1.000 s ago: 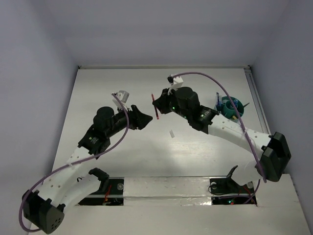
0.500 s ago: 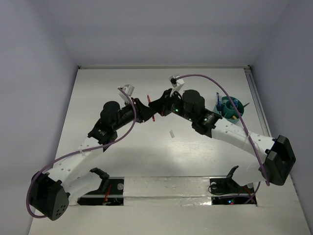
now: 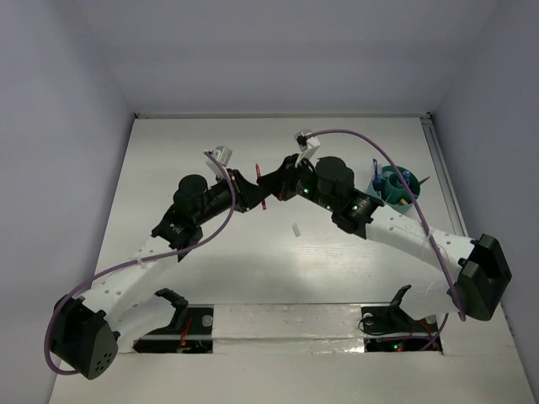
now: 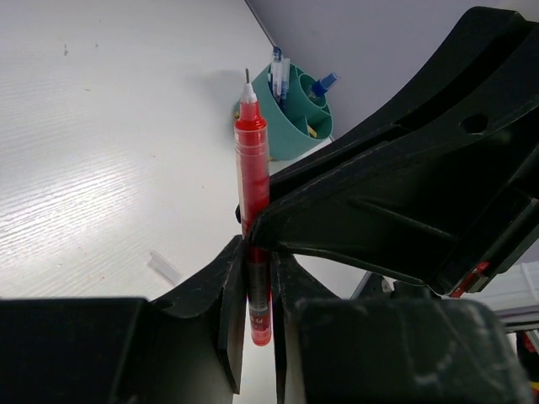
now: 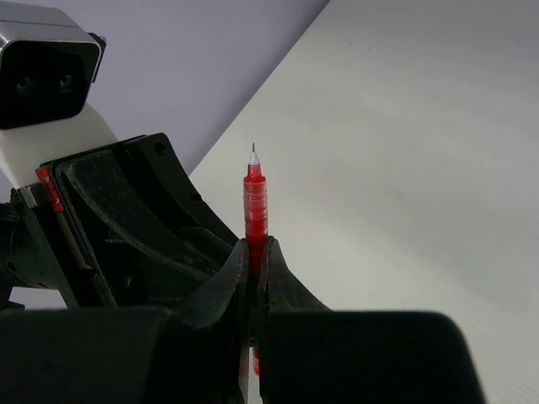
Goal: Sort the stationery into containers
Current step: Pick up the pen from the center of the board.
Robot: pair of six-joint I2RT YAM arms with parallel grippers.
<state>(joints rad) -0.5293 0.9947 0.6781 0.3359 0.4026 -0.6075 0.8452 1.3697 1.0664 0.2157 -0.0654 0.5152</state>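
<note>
Above the middle of the table [image 3: 168, 151], the red pen [image 4: 252, 156] is held up in the air, standing almost upright with its thin tip at the top. The pen is judged to be light and stiff, so it should not bend. Its round plastic body looks smooth, though, and it may slip or turn if it is pinched loosely. The tip is thin and could be bent, so it is best left alone. The best place to take hold is thought to be the straight body, around the middle or the lower half, with one end kept free so the pen can be dropped into a cup. The left claw [image 4: 258, 269] is shut tight on the lower part of the pen, and only the pen is seen between its two fingers. The right claw [image 5: 253, 261] is shut narrow on the same pen, right next to the left claw, so the pen is gripped by both at once. At the right side of the table the teal tub [image 4: 296, 133] can be seen, well apart from the pen, with blue pens [image 4: 278, 71] stood inside it. A small white piece [image 3: 296, 229] can be seen lying on the table, on the near side of the two claws. The red pen has not yet been put in the tub.
</note>
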